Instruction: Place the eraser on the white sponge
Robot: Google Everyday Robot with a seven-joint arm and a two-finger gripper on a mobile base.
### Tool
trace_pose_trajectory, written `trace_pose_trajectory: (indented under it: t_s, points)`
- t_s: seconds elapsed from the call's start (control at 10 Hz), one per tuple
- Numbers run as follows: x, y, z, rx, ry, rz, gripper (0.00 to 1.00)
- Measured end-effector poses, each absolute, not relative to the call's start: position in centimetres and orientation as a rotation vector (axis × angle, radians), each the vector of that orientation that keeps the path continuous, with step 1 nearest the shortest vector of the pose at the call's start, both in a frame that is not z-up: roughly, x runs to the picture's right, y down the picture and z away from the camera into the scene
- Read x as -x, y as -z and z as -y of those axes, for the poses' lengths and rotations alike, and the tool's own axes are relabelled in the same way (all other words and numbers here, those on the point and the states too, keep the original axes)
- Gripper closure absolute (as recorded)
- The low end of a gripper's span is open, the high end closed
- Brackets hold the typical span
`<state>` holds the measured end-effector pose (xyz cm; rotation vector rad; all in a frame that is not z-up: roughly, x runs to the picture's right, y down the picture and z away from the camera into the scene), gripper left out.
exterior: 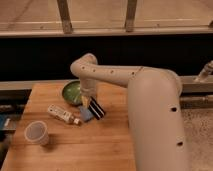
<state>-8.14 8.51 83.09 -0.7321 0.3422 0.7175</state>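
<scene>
1. The wooden table (75,150) has its left edge just beside a pale cup (37,132), which stands upright near the front-left corner. I cannot tell what is in it.
2. Bare wood lies open across the near part of the table, right of the cup.
3. A white tube-shaped bottle (62,114) lies on its side, between the cup and the bowl.
4. A green bowl (71,92) sits further back. Only its green inside shows.
5. The white sponge (86,114) lies flat just right of the bottle's cap.
6. The gripper (93,106) hangs over the sponge's right edge, its fingers pinching the eraser (97,109), which is tilted and held in the air well above the sponge.
7. The bulky white arm (150,100) covers the table's right side.
</scene>
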Motion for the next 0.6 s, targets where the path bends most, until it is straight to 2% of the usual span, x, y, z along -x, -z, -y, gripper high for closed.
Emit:
trace_pose_trajectory:
  t_s: [0.6]
  points:
    - [9.6,-84.5,-11.8,0.830,-0.715,-0.318,0.93]
